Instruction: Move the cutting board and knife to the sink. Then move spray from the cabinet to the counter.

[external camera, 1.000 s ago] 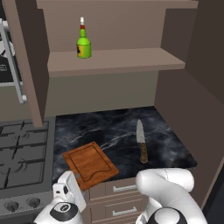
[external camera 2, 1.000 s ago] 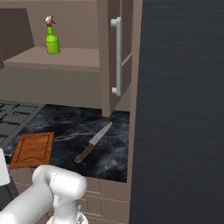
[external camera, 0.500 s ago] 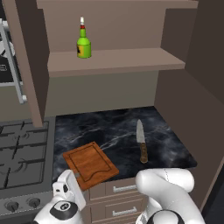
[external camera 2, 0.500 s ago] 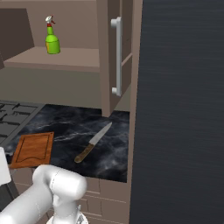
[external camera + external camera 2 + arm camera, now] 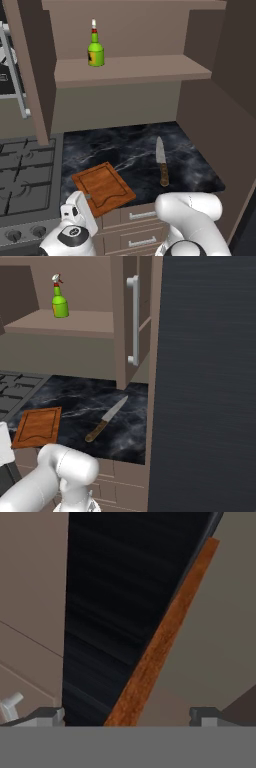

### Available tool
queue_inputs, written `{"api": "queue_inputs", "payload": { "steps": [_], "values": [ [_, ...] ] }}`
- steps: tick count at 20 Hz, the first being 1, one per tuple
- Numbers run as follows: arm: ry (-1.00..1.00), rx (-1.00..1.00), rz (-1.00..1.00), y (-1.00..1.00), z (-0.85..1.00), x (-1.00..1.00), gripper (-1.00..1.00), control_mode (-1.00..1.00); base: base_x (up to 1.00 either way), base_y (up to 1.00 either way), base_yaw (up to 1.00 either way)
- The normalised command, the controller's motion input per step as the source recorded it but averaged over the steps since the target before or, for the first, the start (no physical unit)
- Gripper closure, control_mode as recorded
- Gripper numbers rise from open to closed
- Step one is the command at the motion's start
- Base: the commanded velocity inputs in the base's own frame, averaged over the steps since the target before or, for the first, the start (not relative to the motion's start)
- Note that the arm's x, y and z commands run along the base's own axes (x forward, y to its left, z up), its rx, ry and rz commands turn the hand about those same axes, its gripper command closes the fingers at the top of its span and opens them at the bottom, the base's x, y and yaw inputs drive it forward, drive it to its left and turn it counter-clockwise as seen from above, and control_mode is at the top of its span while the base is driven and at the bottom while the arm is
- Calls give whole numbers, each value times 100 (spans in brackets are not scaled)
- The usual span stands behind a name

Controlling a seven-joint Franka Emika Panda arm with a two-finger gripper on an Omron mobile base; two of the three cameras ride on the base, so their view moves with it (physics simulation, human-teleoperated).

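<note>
The reddish-brown cutting board [image 5: 102, 187] [image 5: 37, 427] lies flat at the counter's [image 5: 125, 145] front left corner. To its right lies the knife [image 5: 161, 166] [image 5: 105, 418], handle toward the front. My gripper [image 5: 127, 717] is open, low at the counter's front edge by the board's near corner. The board's thin edge [image 5: 160, 642] runs up between its fingertips [image 5: 50, 714], touching neither. The green spray [image 5: 95, 51] [image 5: 59, 302] stands upright on the open cabinet's shelf [image 5: 135, 70]. The sink is out of view.
A gas stove [image 5: 25, 170] adjoins the counter on the left. The cabinet door [image 5: 131, 321] with a silver handle stands open above the counter's right side. A tall dark panel [image 5: 205, 381] walls off the right. Drawers [image 5: 142, 215] sit under the counter.
</note>
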Motion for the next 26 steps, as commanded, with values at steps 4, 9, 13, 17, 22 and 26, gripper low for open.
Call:
{"api": "queue_inputs", "payload": {
  "steps": [4,9,13,17,22,26],
  "values": [
    [0,0,0,0,0,6,-100,-100,0,0,0],
    [0,-1,0,0,0,4,-100,-100,0,0,0],
    [0,0,0,0,0,0,100,-100,0,0,0],
    [0,0,0,-5,0,-5,100,-100,0,0,0],
    [0,0,0,-6,1,-5,100,-100,0,0,0],
    [0,0,0,0,9,-1,100,-100,0,0,0]
  ]
}}
